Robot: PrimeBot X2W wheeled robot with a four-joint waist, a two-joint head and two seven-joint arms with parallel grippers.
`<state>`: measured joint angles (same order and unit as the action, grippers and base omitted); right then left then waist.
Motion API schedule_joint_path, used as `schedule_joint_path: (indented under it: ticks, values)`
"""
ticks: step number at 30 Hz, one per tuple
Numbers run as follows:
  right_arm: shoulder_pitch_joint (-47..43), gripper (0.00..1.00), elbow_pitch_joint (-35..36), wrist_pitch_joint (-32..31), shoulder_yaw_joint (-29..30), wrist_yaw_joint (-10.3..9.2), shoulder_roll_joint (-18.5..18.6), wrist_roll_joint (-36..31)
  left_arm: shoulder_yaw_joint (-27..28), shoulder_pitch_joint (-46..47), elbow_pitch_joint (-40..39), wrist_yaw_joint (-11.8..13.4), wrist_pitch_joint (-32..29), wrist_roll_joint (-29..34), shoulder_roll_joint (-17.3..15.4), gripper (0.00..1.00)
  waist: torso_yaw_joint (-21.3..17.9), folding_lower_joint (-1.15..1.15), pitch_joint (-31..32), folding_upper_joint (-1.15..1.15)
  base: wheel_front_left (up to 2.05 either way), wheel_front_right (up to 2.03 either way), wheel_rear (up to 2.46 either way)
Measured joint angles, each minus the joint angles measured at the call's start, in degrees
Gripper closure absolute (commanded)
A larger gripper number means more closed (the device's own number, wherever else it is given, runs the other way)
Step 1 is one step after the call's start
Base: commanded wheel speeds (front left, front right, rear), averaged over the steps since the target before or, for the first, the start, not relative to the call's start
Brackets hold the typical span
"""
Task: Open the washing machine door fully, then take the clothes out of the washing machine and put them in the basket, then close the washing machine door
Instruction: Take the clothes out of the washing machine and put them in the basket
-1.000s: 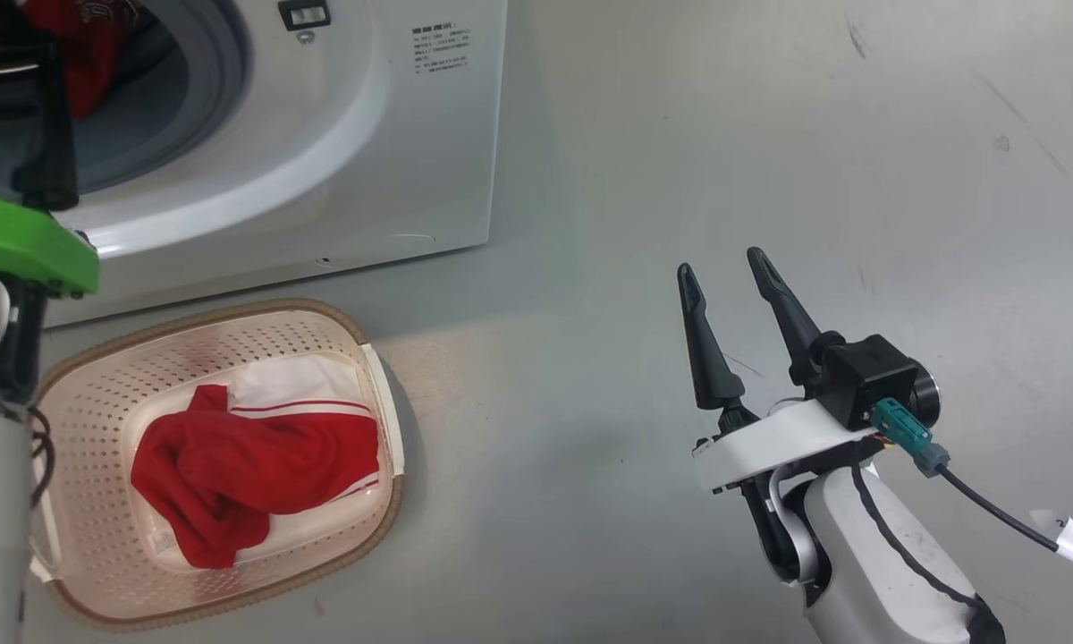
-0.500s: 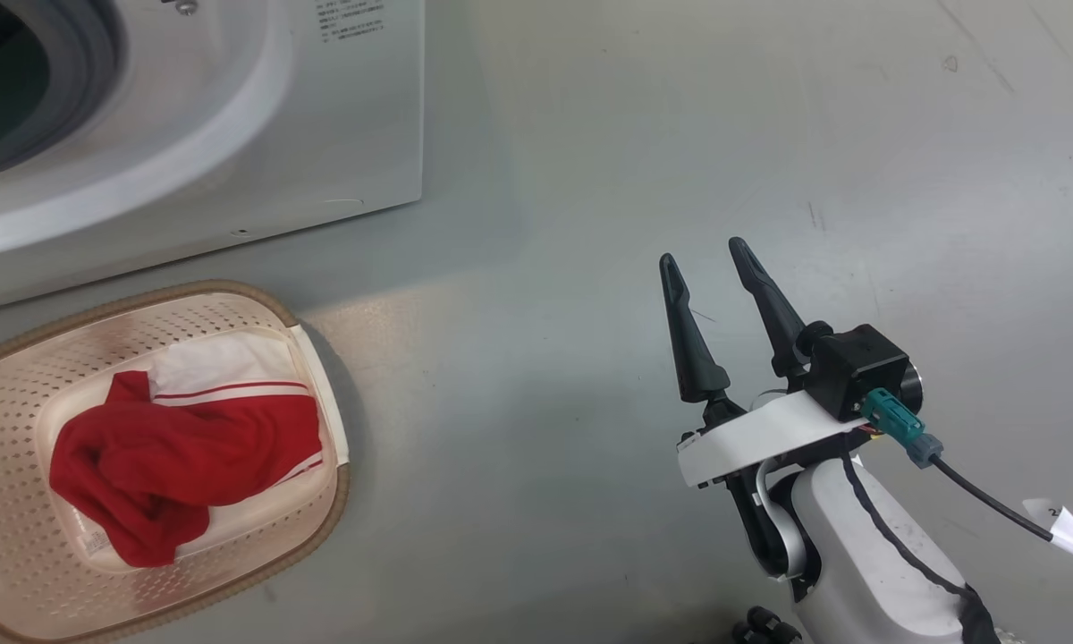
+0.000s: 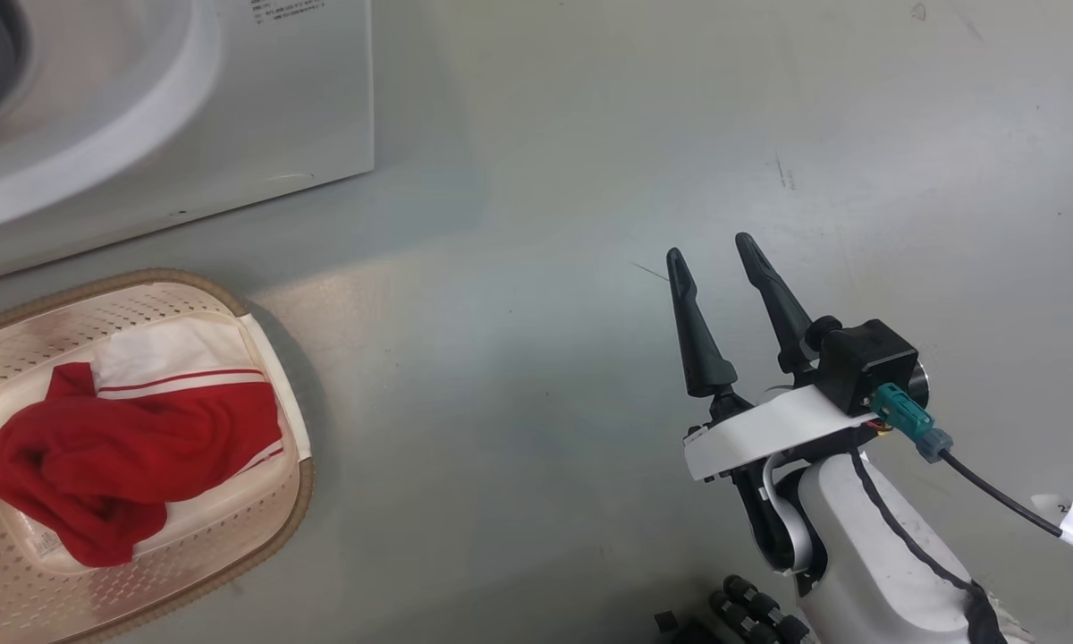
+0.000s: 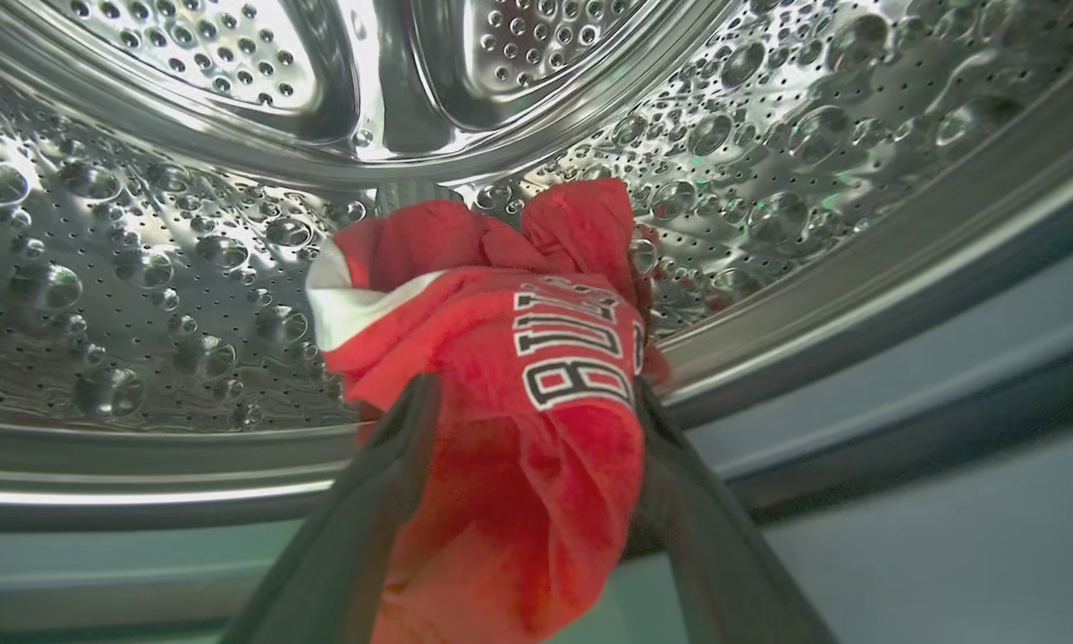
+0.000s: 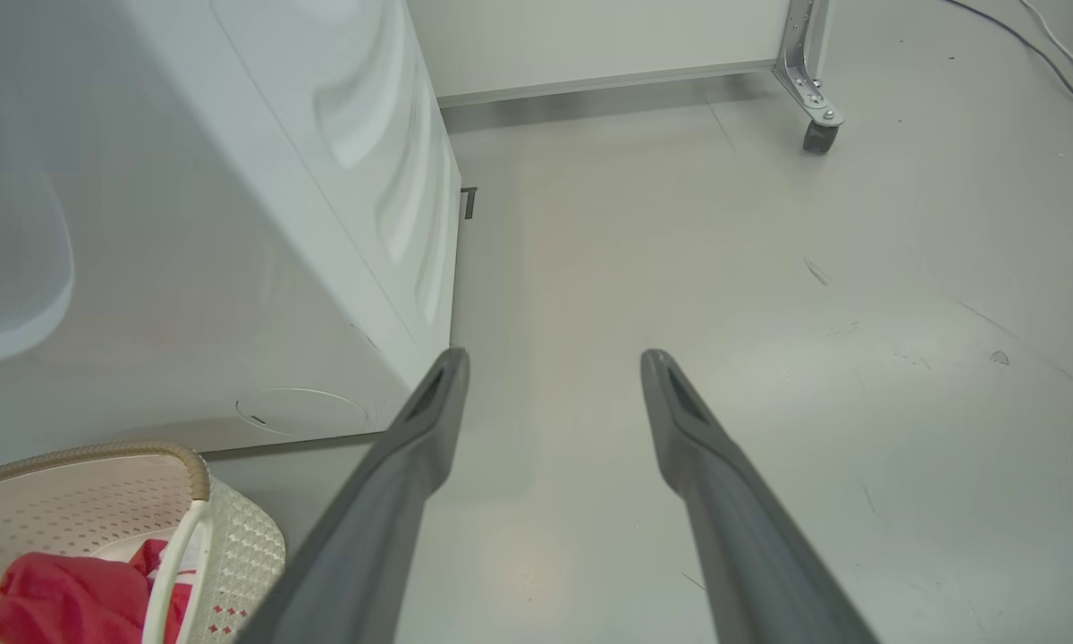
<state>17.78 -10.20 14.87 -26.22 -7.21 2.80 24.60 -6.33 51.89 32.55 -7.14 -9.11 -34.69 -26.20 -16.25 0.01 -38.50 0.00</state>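
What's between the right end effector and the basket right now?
Nothing but bare grey floor between the right end effector and the basket, seen in the head view.

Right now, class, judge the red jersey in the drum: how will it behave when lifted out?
Probably floppy: the red jersey lies bunched in folds, so it should sag and drape. Likely light, being thin cloth. It should slide easily off the shiny steel drum, though dampness can't be judged.

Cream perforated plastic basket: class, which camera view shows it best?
The head view: most of the cream perforated basket from above, red garment inside. Right wrist view catches one corner; left wrist view faces the steel drum.
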Motion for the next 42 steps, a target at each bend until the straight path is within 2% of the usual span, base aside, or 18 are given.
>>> schedule_joint_path:
  ticks: [10,11,12,13,14,15,16,21,32,42]
  values:
    - [0.58,0.00,-0.16,0.00,0.99,0.00,0.00,0.01,-0.60,1.77,3.77,0.01,-0.37,-1.60,-0.89,0.00,-0.11,0.00,-1.45,0.00,0.00,0.00,0.00]
    - [0.71,0.00,-0.16,0.00,1.03,0.00,-0.01,0.01,-0.96,2.04,3.88,0.01,-0.31,-1.59,-0.91,0.09,-0.06,0.00,-1.48,0.00,0.00,0.00,0.00]
    - [0.77,0.00,-0.22,0.00,1.16,0.00,-0.02,-0.01,-1.32,2.26,3.96,0.01,-0.18,-1.60,-0.90,0.24,0.00,0.00,-1.49,0.00,0.00,0.00,0.00]
    - [0.79,0.00,-0.33,0.00,1.54,0.00,-0.03,-0.02,-1.93,2.47,3.94,0.01,0.32,-1.59,-0.81,0.52,0.11,0.00,-1.47,0.00,0.00,0.00,0.00]
    - [0.80,0.00,-0.49,0.00,1.91,0.00,-0.02,-0.11,-2.63,2.56,3.93,0.01,0.98,-1.58,-0.64,0.65,0.26,0.00,-1.41,0.00,0.00,0.00,0.00]
    - [0.83,0.00,-0.66,0.00,2.13,-0.01,0.00,-0.12,-3.04,2.61,3.96,0.01,1.49,-1.58,-0.43,0.98,0.41,0.00,-1.31,0.00,0.00,0.00,0.00]
    - [0.86,0.00,-0.78,0.00,2.23,0.00,0.00,-0.12,-3.50,2.62,4.02,0.01,1.82,-1.58,-0.19,1.00,0.56,-0.01,-1.18,0.00,0.00,0.00,0.00]
    - [1.22,0.00,-1.24,0.00,2.23,0.00,-0.01,-0.43,-5.86,2.62,4.65,0.00,3.53,-1.59,1.58,1.00,1.38,-0.01,-0.34,0.00,0.00,0.00,0.00]
    - [1.79,0.00,-3.44,0.00,3.60,0.00,0.00,-0.68,-9.06,2.37,7.21,0.00,10.04,-1.58,3.28,1.00,3.40,-0.01,3.24,0.00,0.00,0.00,0.00]
    - [1.71,0.00,-5.55,0.00,4.67,0.00,0.02,-1.49,-11.96,-1.58,10.31,-0.02,13.06,-3.15,5.83,1.00,6.03,-0.01,7.83,0.00,0.00,0.00,0.00]
